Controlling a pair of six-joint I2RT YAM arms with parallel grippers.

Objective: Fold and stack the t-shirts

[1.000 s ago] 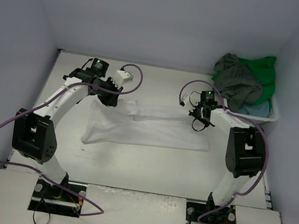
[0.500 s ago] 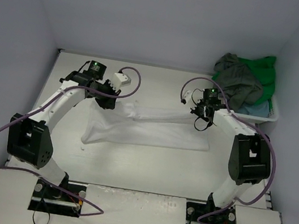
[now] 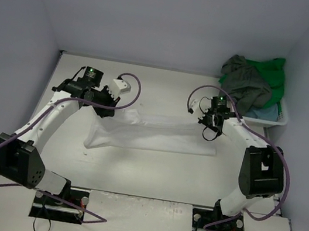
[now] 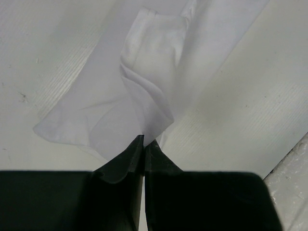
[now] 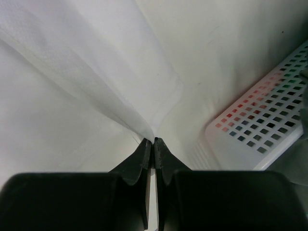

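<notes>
Cloth: white t-shirt (image 3: 157, 134) was thin, soft and wrinkled, drawn into a long band across the tabletop (image 3: 151, 171), its far edge raised between the two arms.
Left pincer (image 4: 144, 142): jaws pressed together on a puckered corner of that shirt.
Right pincer (image 5: 154, 140): jaws pinched tight on its taut, layered edge.
Basket (image 5: 250, 132): white plastic with a square-holed wall, far right; it held the crumpled grey-olive shirt (image 3: 246, 83), green shirt (image 3: 275, 73) and light blue shirt (image 3: 264, 112).

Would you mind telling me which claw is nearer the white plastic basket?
Right. The right claw sits just left of the basket; the left claw is far across the table.
</notes>
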